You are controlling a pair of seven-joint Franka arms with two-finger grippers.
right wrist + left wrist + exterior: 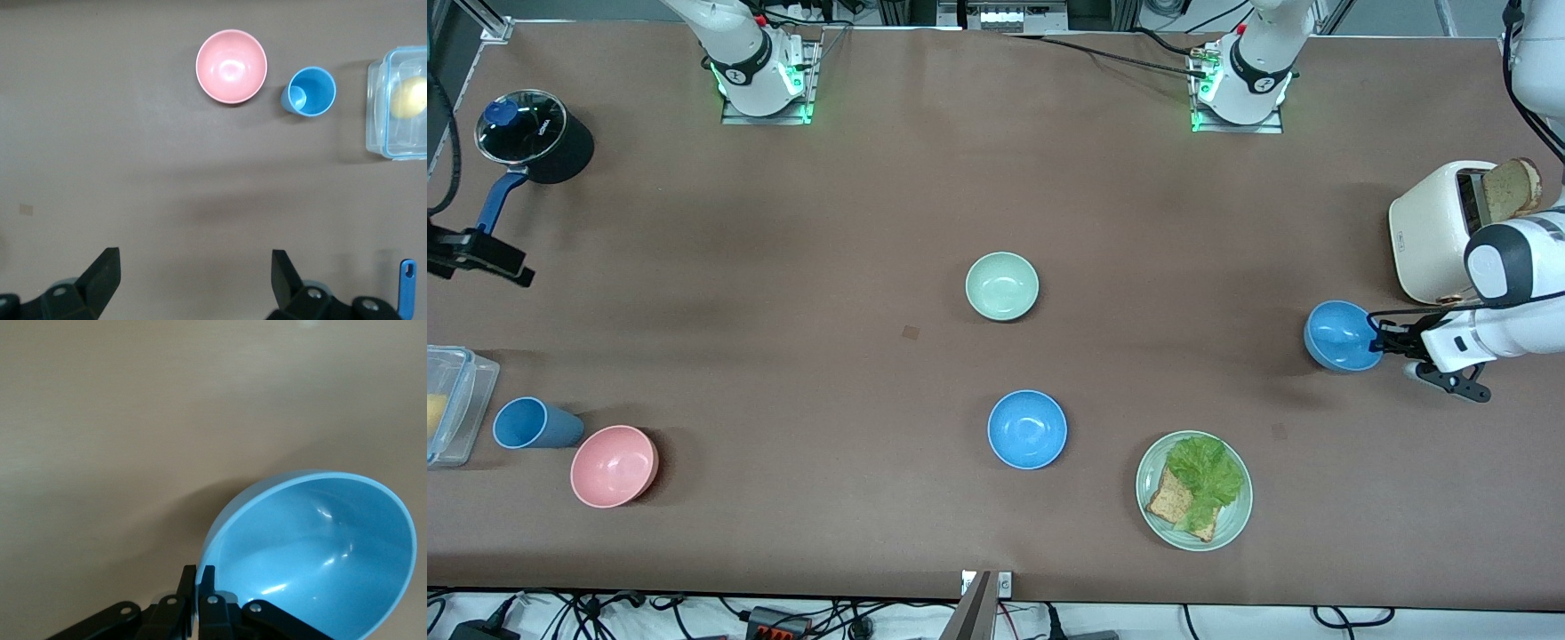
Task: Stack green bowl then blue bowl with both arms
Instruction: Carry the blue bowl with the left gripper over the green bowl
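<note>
The green bowl sits upright at the table's middle. One blue bowl sits nearer the front camera than it. My left gripper is shut on the rim of a second blue bowl at the left arm's end of the table, beside the toaster. In the left wrist view the fingers pinch that bowl's rim, and the bowl is tilted over bare table. My right gripper is open and empty, up in the air at the right arm's end; it shows black at the front view's edge.
A cream toaster holds a bread slice. A green plate carries lettuce and bread. A pink bowl, a blue cup, a clear container and a lidded black pot stand at the right arm's end.
</note>
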